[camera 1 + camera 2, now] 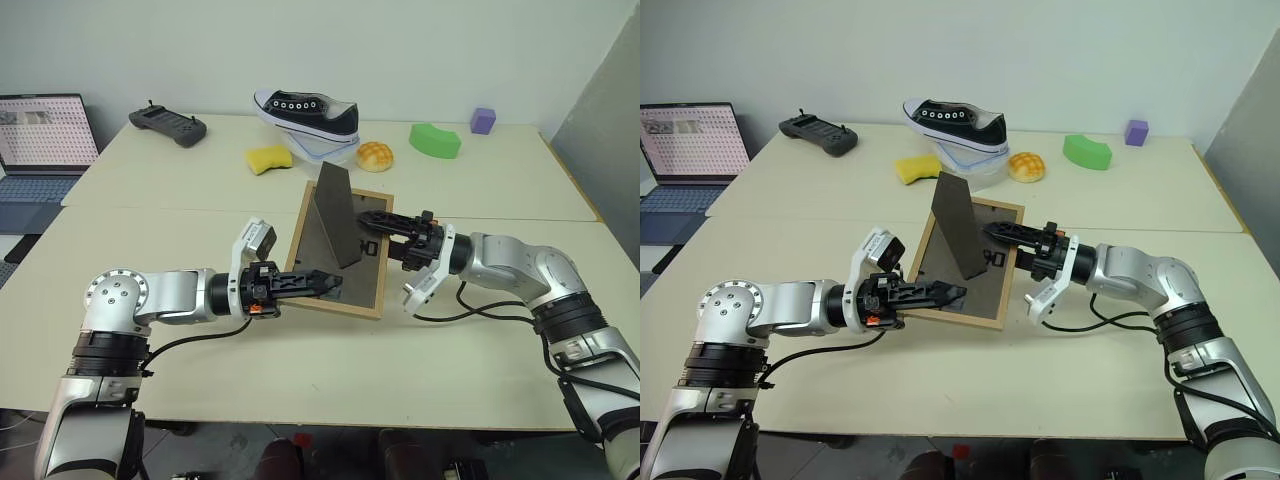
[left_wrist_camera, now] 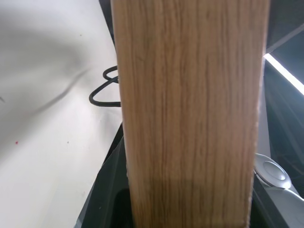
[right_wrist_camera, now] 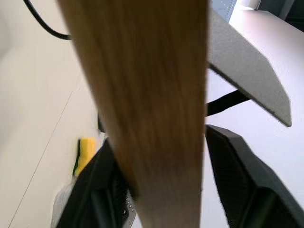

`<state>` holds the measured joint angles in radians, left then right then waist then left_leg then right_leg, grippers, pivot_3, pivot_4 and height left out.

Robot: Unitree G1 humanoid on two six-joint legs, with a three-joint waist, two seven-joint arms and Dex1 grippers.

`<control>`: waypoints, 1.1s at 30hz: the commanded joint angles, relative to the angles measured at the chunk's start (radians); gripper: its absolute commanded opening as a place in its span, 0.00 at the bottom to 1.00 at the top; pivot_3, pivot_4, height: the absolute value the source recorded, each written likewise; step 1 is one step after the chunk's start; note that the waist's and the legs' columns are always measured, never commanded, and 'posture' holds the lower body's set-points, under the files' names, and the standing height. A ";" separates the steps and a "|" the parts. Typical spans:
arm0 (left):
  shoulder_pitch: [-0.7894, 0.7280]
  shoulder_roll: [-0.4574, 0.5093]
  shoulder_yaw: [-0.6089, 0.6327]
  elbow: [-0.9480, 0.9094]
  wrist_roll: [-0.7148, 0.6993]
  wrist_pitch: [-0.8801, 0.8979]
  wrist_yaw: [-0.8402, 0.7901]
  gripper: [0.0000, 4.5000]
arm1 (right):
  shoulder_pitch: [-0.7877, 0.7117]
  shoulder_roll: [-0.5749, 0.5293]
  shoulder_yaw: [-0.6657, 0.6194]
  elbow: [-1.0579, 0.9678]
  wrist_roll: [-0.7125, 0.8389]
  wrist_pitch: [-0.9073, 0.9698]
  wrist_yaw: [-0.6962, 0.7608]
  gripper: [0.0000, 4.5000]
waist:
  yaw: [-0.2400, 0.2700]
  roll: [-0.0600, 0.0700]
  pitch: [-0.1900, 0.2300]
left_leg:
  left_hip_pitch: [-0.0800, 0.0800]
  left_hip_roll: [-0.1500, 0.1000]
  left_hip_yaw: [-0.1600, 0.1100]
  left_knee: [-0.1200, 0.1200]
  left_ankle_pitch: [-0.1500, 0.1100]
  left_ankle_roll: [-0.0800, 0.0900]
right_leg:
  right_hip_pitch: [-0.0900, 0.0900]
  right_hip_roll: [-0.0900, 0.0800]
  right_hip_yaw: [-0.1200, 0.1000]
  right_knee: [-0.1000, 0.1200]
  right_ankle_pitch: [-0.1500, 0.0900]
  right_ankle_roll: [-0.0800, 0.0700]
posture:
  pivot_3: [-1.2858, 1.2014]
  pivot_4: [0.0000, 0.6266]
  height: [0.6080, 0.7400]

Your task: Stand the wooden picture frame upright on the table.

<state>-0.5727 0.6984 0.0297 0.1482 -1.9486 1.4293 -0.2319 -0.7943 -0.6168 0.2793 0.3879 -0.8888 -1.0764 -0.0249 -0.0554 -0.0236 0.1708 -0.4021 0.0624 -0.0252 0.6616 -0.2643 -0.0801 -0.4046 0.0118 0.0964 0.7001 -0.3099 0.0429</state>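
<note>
Left gripper [image 1: 318, 283] is clamped on the left side rail of the wooden picture frame [image 1: 375, 248], its fingers level and pointing toward the right gripper [image 1: 377, 227] — which straddles the opposite side rail, a finger on each face, though a firm grip there cannot be told. Between the two claws the frame is held back-side up above the table [image 1: 200, 240], dark prop stand [image 1: 335, 212] swung up from the middle.

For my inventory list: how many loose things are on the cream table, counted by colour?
Wood: 1, picture frame
Yellow: 2, sponge, bun
Green: 1, block
Purple: 1, cube
Black: 2, shoe, controller
Clear: 1, plastic container
Total: 8
</note>
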 commanded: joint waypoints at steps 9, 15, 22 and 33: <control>0.036 0.008 0.055 -0.023 0.009 -0.171 0.054 0.52 | -0.032 -0.023 -0.001 0.012 0.201 -0.024 0.051 0.29 | 0.000 0.000 0.000 | 0.000 0.000 0.000 0.000 0.000 0.000 | 0.000 0.000 0.000 0.000 0.000 0.000 | 0.52 0.24 1.00; 0.062 0.072 0.183 -0.012 0.102 -0.247 0.043 0.80 | 0.029 -0.040 0.092 0.029 0.710 0.129 0.439 0.29 | -0.003 0.000 0.000 | 0.000 0.001 0.000 0.000 0.000 0.000 | 0.001 0.000 0.000 0.000 0.000 0.000 | 0.52 0.24 1.00; 0.162 0.107 0.278 -0.343 0.338 -0.368 0.041 1.00 | 0.110 0.049 0.067 -0.137 1.221 0.666 0.774 0.29 | -0.001 -0.001 0.000 | 0.000 0.002 -0.002 0.000 0.000 0.000 | 0.001 -0.003 -0.001 0.000 0.000 0.000 | 0.52 0.24 1.00; 0.376 0.135 0.125 -0.682 0.999 -0.688 -0.159 1.00 | 0.102 0.305 -0.098 0.017 1.488 1.318 0.814 0.29 | 0.015 0.000 0.001 | 0.000 0.001 0.002 0.000 -0.001 0.001 | 0.001 0.000 0.000 -0.001 0.000 0.000 | 0.52 0.24 1.00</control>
<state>-0.2144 0.8347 0.1592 -0.4962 -1.0209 0.7990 -0.3512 -0.6738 -0.3267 0.2243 0.3862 0.6080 0.2541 0.7682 -0.0406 -0.0232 0.1720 -0.4023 0.0631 -0.0231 0.6612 -0.2667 -0.0760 -0.4040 0.0120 0.0964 0.6985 -0.3098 0.0427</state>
